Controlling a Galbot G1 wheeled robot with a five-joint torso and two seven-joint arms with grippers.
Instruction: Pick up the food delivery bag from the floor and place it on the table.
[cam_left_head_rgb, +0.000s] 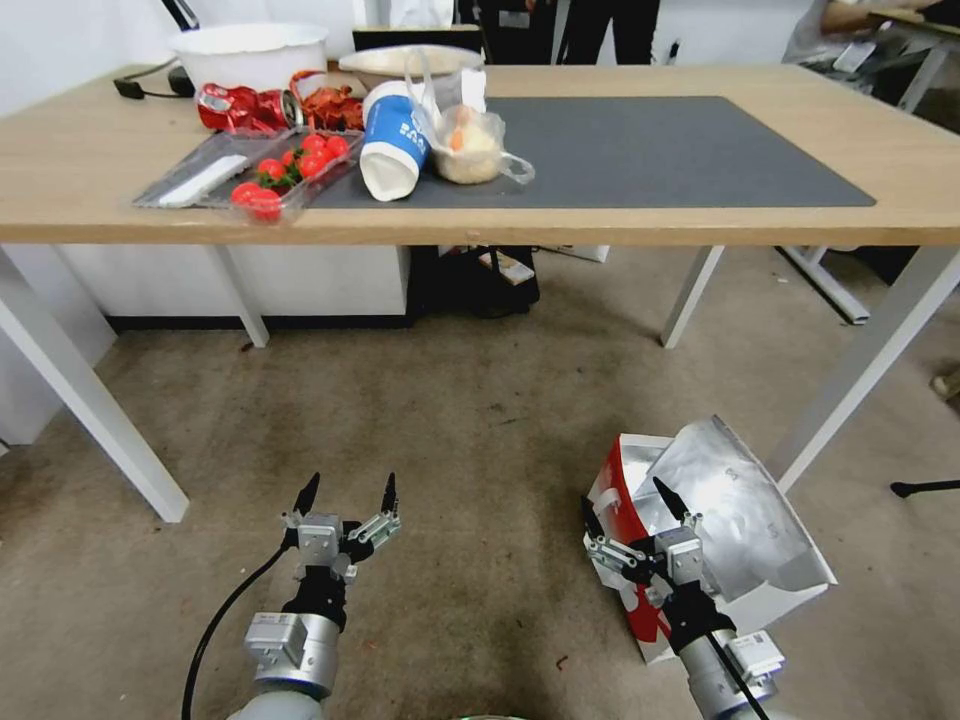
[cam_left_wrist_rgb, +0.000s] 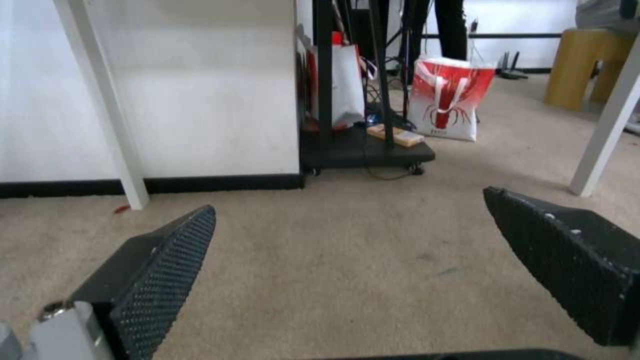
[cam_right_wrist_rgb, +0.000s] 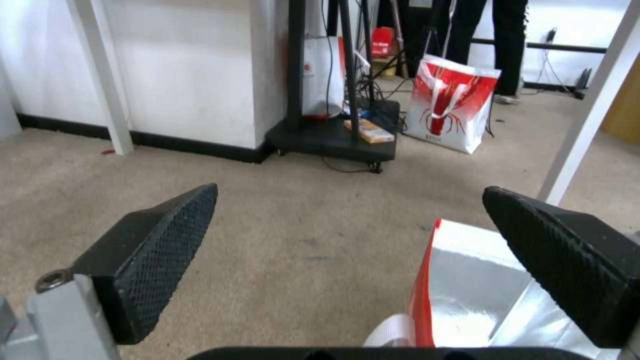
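While the food delivery bag (cam_left_head_rgb: 720, 530) stands upright on the floor (cam_left_head_rgb: 480, 420), foil mouth open, near the table's (cam_left_head_rgb: 700, 225) right front leg, we judge the grasp not yet made. Our left gripper (cam_left_head_rgb: 347, 492) hovers over bare carpet, fingers spread wide, holding nothing. Our right gripper (cam_left_head_rgb: 632, 503) sits just above the bag's red rim (cam_right_wrist_rgb: 425, 280) — fingers released, empty. We should straddle that rim or a strap, then clench firmly, since thin foil may slip.
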